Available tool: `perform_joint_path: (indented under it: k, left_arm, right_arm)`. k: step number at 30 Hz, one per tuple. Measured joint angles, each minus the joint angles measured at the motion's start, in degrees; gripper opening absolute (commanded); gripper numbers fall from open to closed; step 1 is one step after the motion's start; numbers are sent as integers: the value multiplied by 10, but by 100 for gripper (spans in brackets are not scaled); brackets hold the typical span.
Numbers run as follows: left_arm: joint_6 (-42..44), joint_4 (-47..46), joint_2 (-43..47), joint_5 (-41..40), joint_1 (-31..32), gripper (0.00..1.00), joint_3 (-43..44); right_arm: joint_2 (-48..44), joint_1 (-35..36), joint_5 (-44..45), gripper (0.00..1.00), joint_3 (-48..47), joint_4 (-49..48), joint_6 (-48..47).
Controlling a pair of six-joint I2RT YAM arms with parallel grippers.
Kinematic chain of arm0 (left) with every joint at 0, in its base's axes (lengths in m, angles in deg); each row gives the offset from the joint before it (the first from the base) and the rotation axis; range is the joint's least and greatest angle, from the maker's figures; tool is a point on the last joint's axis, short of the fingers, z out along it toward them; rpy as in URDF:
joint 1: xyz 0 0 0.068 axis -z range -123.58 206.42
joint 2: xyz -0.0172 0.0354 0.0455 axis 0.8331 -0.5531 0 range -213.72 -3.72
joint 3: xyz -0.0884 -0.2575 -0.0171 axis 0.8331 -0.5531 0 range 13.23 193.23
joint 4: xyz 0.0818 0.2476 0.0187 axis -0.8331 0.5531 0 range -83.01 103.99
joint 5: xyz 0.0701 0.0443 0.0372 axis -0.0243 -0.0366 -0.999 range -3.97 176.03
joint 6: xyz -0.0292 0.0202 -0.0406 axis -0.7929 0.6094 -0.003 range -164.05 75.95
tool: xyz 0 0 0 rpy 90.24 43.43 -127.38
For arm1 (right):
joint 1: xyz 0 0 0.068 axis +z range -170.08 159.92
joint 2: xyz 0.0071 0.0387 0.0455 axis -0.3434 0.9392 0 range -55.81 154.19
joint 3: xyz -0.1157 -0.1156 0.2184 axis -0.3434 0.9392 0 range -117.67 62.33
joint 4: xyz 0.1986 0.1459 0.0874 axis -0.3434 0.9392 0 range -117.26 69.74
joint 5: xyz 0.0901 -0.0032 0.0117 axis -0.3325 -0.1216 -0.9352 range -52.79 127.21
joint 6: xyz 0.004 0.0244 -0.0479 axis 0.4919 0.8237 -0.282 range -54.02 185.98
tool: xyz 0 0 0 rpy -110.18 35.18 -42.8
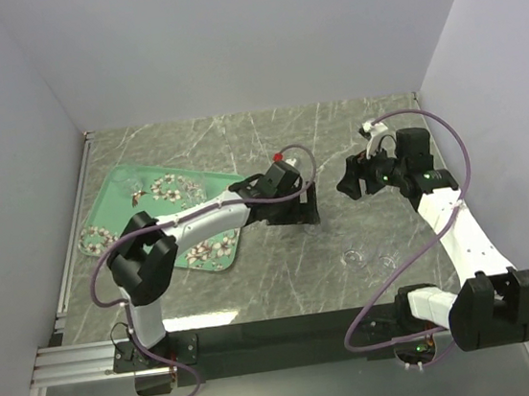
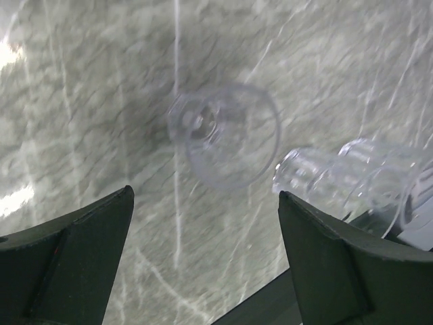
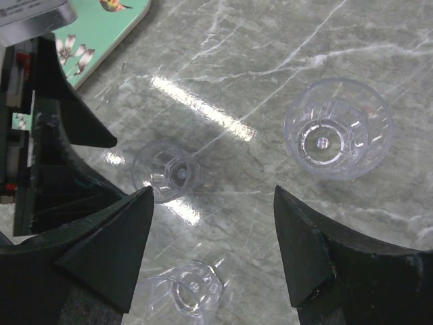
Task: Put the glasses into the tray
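Grey marble table (image 1: 237, 134), mint tray (image 1: 116, 207) at left, glasses (image 1: 354, 257) loose right of centre, left gripper (image 2: 204, 196) and right gripper (image 3: 213, 196) both spread

bright even overhead light; glare streak on table (image 3: 203, 108); left wrist view soft, blurred

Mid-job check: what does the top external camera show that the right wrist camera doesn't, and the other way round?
Only top external: the whole tray, what looks like a glass in it, and two faint glasses on the marble table by the right arm. Only right wrist: three glasses close up in front of the open right pincer; I cannot match them to those seen from above. Both: part of the tray, the marble, the left pincer.
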Motion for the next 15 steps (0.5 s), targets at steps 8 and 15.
perform_joint_path:
  k: [8,15]
  left_arm:
    - [-19,56,-72,-29,-4,53,94]
    - [-21,110,-104,-60,-9,21,126]
  right_arm:
    - [-10,0,-3,78,0,0,0]
    - [-13,0,-4,78,0,0,3]
